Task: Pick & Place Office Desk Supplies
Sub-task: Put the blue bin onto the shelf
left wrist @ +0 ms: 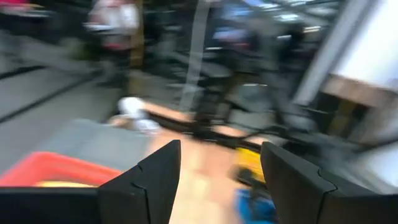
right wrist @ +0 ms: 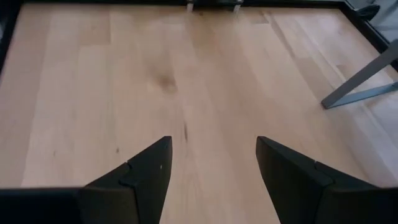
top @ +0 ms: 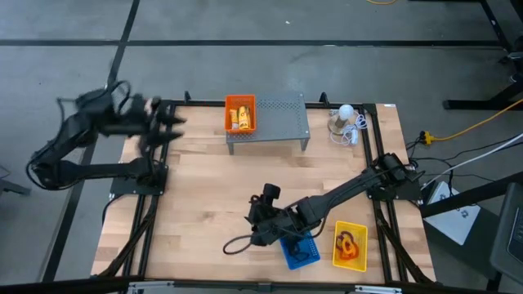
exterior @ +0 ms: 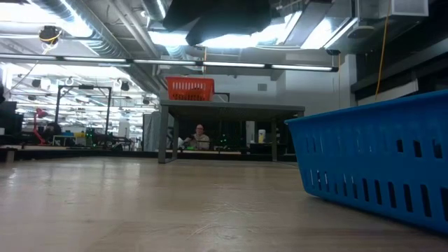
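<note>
Pale wooden table (top: 212, 196) under bright workshop lighting, grey floor all round; far beyond the table in the low view, a seated person (exterior: 200, 137) among benches. At about 12 o'clock on the tabletop, a grey perforated shelf (top: 282, 122) carrying an orange basket (top: 240, 113) on its left end, yellow-orange packets (top: 241, 117) lying inside. At roughly 1 o'clock, near the far right corner, a white round bulb (top: 346, 113) with its white cord. At about 5 o'clock, near the front edge, a blue basket (top: 299, 251), and just beside it on the right a yellow basket (top: 350, 245) holding orange loops (top: 350, 242) and something dark, too small to name. Left gripper (top: 167, 124) raised at about 10 o'clock over the table's far left corner, blurred in the overhead picture; fingers (left wrist: 152, 180) spread apart in the left wrist view with nothing between them. Right gripper (top: 260, 219) low at about 6 o'clock, just left of the blue basket, arm stretched in from the right edge; fingers (right wrist: 146, 171) parted wide in the right wrist view, only bare wood between them. Black cable (top: 239, 242) looping in the air from the right wrist.
</note>
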